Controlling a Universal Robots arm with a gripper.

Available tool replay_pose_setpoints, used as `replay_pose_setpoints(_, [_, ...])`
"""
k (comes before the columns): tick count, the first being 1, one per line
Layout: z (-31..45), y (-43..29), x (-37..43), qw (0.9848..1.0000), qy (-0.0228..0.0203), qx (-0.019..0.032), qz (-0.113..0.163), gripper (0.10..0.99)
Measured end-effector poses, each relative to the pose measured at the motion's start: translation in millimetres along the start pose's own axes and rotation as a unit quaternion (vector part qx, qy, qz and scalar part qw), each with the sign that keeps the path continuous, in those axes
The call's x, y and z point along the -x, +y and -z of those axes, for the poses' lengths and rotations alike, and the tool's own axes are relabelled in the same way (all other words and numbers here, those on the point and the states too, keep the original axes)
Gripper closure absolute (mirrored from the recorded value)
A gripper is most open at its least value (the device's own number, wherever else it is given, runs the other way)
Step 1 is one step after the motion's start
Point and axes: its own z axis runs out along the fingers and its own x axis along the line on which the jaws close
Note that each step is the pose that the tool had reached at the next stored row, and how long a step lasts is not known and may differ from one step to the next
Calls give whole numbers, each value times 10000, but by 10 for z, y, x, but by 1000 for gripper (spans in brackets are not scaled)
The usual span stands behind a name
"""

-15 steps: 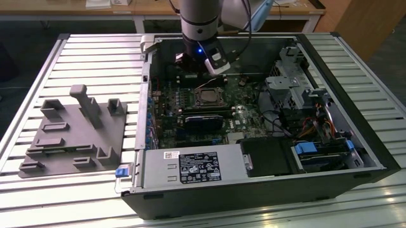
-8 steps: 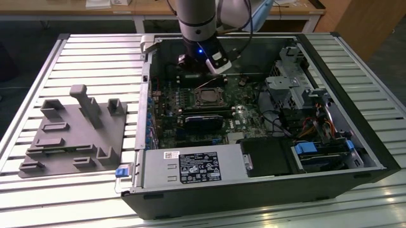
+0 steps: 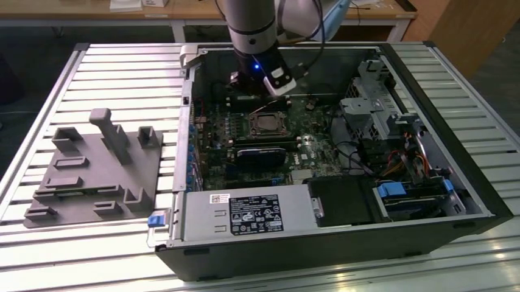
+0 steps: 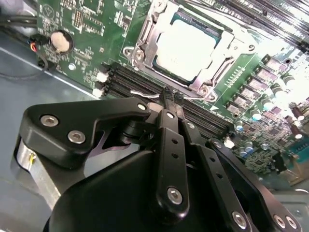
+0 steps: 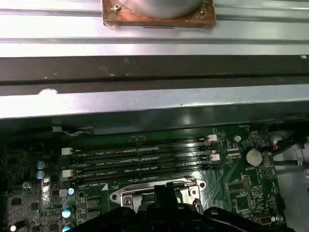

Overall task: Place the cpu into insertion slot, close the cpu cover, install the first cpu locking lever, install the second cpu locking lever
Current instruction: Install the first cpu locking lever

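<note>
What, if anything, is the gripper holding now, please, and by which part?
It cannot be told. The gripper is shut at the edge of the cpu cover, where a thin wire lever reaches it; whether there is a pinch on its end cannot be seen.

i'm not making out any text i can actually read. in the exterior view i'm seeing 1 large black-and-white label (image 3: 253, 214) on the silver power supply box (image 3: 203, 222), with 1 small white sticker (image 3: 220, 198) near its upper corner; the print on both is coming through too small. i'm catching fine white lettering on the green motherboard (image 4: 91, 29) in the second wrist view and along the memory slots (image 5: 140, 162) in the first wrist view, all illegible. the cpu (image 4: 186, 46) is glaring white, showing me no marking.
</note>
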Motion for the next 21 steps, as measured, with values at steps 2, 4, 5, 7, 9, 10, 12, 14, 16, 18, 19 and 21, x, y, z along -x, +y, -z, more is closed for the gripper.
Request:
replay_pose_setpoints(2, [-10,1,9,10000,-11,-9,-50,980])
replay_pose_setpoints(4, [-20,4,24,10000,-18,-15,-86,980])
replay_pose_setpoints(5, [-25,6,34,9999,-22,-18,-104,980])
replay_pose_setpoints(7, [-34,11,50,9999,-28,-23,-129,980])
replay_pose_setpoints(9, [-42,17,64,9999,-33,-32,-148,980])
replay_pose_setpoints(10, [-45,19,68,9999,-34,-35,-155,980])
replay_pose_setpoints(12, [-51,21,69,9999,-35,-35,-158,980])
replay_pose_setpoints(14, [-57,24,68,9999,-35,-35,-158,980])
replay_pose_setpoints(16, [-63,30,67,9999,-35,-36,-158,980])
replay_pose_setpoints(18, [-70,38,67,9999,-35,-36,-158,980])
replay_pose_setpoints(19, [-73,42,68,9999,-35,-35,-158,980])
replay_pose_setpoints(21, [-80,51,69,9999,-35,-36,-158,980])
